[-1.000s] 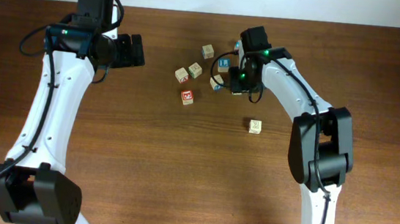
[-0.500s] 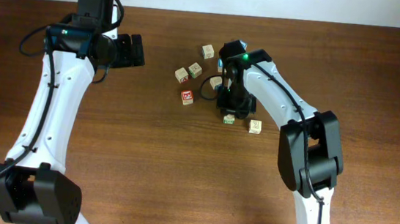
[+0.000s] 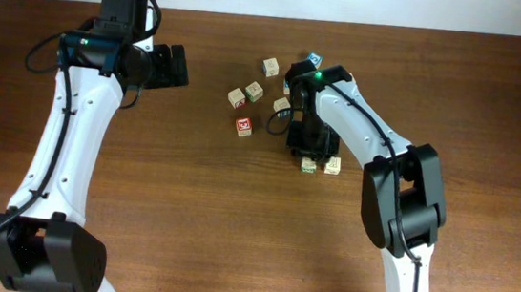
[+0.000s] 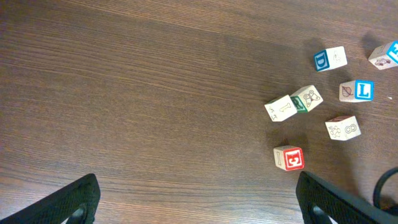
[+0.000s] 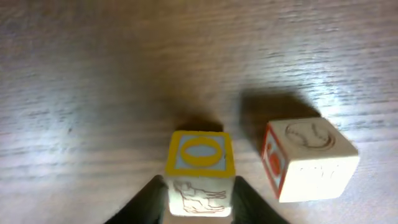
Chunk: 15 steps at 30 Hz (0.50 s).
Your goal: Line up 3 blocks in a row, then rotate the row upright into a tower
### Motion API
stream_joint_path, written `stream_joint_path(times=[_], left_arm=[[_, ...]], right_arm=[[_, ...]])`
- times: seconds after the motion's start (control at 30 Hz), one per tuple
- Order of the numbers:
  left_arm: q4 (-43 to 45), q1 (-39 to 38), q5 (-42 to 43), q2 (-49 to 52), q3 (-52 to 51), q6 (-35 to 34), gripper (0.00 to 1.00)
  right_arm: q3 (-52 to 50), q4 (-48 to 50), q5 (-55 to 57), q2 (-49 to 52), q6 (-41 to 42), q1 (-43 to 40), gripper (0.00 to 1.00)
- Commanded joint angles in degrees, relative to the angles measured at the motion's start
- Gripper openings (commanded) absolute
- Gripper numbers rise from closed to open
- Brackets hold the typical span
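Note:
A pale wooden block (image 5: 200,177) with a yellow-framed "O" on one side stands on the table between my right gripper's (image 5: 200,198) fingers. The jaws are open, lying close along both its sides. In the overhead view this block (image 3: 308,165) sits just left of another pale block (image 3: 332,164) that has an orange-printed side (image 5: 311,158). Several more blocks lie behind in a loose group, among them a green-faced one (image 4: 306,98) and a blue "D" one (image 4: 329,60). My left gripper (image 3: 168,65) hangs open at the far left over bare wood (image 4: 199,208), holding nothing.
A red-faced cube (image 3: 243,125) and a blue "L" cube (image 4: 357,91) lie among the group. A blue-topped cube (image 3: 314,59) sits behind the right arm. The wooden table's back edge (image 3: 425,30) runs along the top.
My right gripper carried a block from the group toward the front and set it beside the lone pale block. Its jaws have widened. The left arm has not moved.

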Motion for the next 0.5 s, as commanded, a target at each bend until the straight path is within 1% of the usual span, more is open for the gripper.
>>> stream_joint_path(times=[0.0,0.1,0.17,0.2,0.27,0.37,0.47], left_arm=[[-0.1,0.0,-0.6,0.2,0.8,0.3,0.99],[-0.1,0.0,-0.6,0.2,0.8,0.3,0.99],[0.1,0.0,-0.6,0.2,0.8,0.3,0.99],[0.1,0.0,-0.6,0.2,0.8,0.3,0.99],[0.1,0.0,-0.6,0.2,0.8,0.3,0.99],[0.1,0.0,-0.6,0.2,0.8,0.3,0.99],[0.1,0.0,-0.6,0.2,0.8,0.3,0.99]], right_arm=[[-0.5,0.5,2.5,1.2,0.4,-1.7,0.52],[3.1,-0.1,1.9,1.2,-3.9,-2.1,0.53],[7.4,-0.5,1.9,1.2,-6.0,-2.0,0.53],[10.3,0.3,1.6,1.2,-7.8,-2.0,0.56],[13.6,5.2,-1.2,1.2,-13.8,-2.0,0.61],[13.5,12.0,-1.8,1.2,-16.4,-1.9,0.71],[12.9,18.8,-2.0,2.1,-20.6,-0.9,0.73]])
